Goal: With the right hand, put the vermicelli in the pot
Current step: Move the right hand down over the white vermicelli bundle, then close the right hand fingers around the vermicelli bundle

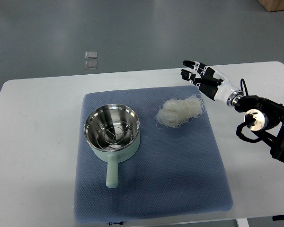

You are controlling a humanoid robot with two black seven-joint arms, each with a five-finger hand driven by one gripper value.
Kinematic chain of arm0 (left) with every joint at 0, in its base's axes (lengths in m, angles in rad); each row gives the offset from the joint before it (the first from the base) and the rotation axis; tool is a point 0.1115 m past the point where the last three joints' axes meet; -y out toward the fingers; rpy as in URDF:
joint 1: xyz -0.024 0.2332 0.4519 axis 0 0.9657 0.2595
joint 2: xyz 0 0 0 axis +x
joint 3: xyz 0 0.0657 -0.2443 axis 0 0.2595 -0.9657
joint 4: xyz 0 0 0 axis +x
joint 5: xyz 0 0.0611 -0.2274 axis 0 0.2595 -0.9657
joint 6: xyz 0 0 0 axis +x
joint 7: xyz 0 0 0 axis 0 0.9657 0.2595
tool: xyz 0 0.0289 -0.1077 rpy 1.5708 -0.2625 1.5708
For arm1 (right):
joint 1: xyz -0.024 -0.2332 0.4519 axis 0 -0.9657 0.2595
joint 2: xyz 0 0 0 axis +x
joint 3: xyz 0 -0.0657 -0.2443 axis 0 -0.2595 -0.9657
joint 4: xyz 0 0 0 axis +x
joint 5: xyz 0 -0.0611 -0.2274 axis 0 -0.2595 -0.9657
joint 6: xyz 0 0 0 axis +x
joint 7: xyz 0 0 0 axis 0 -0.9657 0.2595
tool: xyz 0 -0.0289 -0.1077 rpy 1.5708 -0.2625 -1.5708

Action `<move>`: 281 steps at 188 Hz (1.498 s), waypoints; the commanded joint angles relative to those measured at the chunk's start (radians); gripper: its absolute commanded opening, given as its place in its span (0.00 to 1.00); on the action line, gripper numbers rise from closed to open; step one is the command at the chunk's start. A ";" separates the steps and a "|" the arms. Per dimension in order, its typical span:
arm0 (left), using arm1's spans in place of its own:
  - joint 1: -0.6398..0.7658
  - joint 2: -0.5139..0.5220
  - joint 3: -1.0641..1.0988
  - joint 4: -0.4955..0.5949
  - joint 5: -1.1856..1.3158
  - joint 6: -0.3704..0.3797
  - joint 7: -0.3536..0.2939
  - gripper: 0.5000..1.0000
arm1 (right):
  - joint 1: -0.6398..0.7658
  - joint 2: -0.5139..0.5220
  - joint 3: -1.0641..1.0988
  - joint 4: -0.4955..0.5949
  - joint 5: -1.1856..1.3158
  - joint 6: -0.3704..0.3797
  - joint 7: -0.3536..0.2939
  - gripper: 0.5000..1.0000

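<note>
A tangled bundle of white vermicelli (181, 111) lies on the blue mat (151, 189), right of the pot. The pale green pot (112, 133) has a shiny steel inside with a wire rack in it, and its handle points toward the near edge. My right hand (199, 75) hovers above the table just up and right of the vermicelli, fingers spread and holding nothing. Its arm comes in from the right edge. The left arm does not show.
The blue mat lies on a white table (33, 142). Two small clear squares (91, 60) lie on the grey floor beyond the table's far edge. A brown box corner (277, 4) shows at the top right.
</note>
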 commanded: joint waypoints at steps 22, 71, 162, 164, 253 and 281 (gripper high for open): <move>-0.010 0.000 -0.001 0.000 0.000 0.002 0.000 1.00 | 0.030 -0.024 -0.005 0.003 -0.167 0.002 0.005 0.86; -0.010 0.000 0.000 0.000 0.000 0.002 0.000 1.00 | 0.058 -0.051 -0.015 0.049 -0.552 0.006 0.010 0.86; -0.010 0.000 0.000 0.001 0.000 0.002 0.000 1.00 | 0.184 -0.068 -0.168 0.077 -1.087 -0.001 0.062 0.86; -0.010 0.000 0.000 0.001 0.000 0.002 0.000 1.00 | 0.190 -0.068 -0.176 0.075 -1.089 -0.001 0.064 0.86; -0.010 0.000 0.000 0.001 0.000 0.002 0.000 1.00 | 0.254 -0.060 -0.352 0.038 -1.187 -0.050 0.062 0.86; -0.010 0.000 0.000 0.000 0.000 0.002 0.000 1.00 | 0.253 -0.056 -0.374 -0.008 -1.189 -0.081 0.062 0.86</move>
